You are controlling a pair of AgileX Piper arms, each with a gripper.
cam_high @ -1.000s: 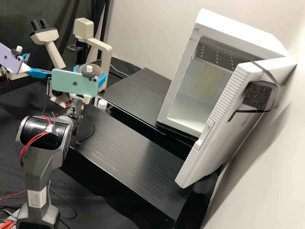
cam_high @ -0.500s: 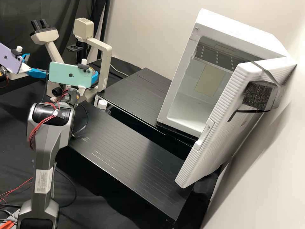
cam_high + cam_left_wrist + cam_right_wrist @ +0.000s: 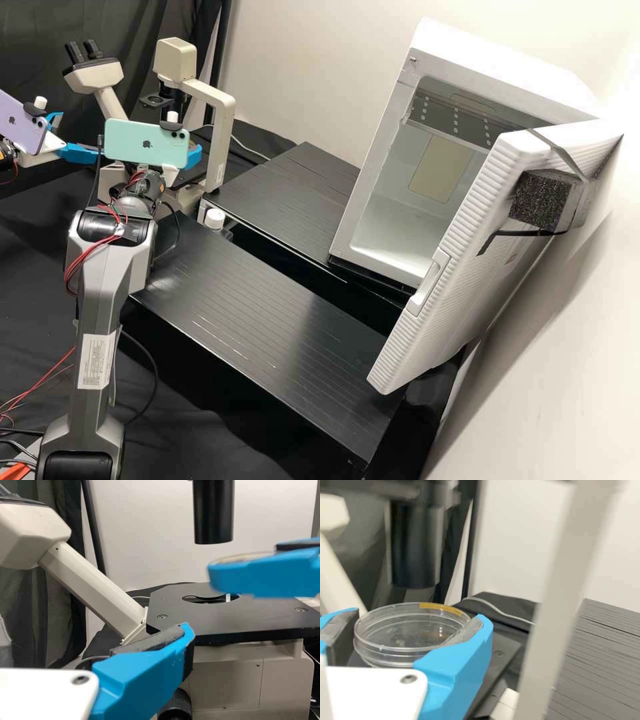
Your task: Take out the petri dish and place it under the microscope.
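Observation:
In the high view the right gripper (image 3: pixel 194 157), largely behind the green phone, is beside the microscope (image 3: pixel 220 127); the left gripper (image 3: pixel 81 135) is at the far left, fingers apart. The right wrist view has the right gripper (image 3: pixel 419 632) shut on the clear petri dish (image 3: pixel 395 625), one finger on each side; a yellow strip marks its rim. From the left wrist, one finger of the left gripper (image 3: pixel 145 677) is before the stage (image 3: pixel 225 622), while the dish's edge (image 3: pixel 245 557) shows raised over the stage beside the black tube (image 3: pixel 213 512), in the right gripper's blue fingers.
The microscope's pale upright (image 3: pixel 552 600) rises close beside the right gripper. A white incubator (image 3: pixel 393 227) with its door (image 3: pixel 460 247) open stands at the right. Black ribbed platforms (image 3: pixel 267 313) and a small white-capped bottle (image 3: pixel 215 218) lie between.
My right gripper has moved farther back to the microscope with the dish, its arm stretching out and the phone shifting up and slightly left. The left arm has kept still.

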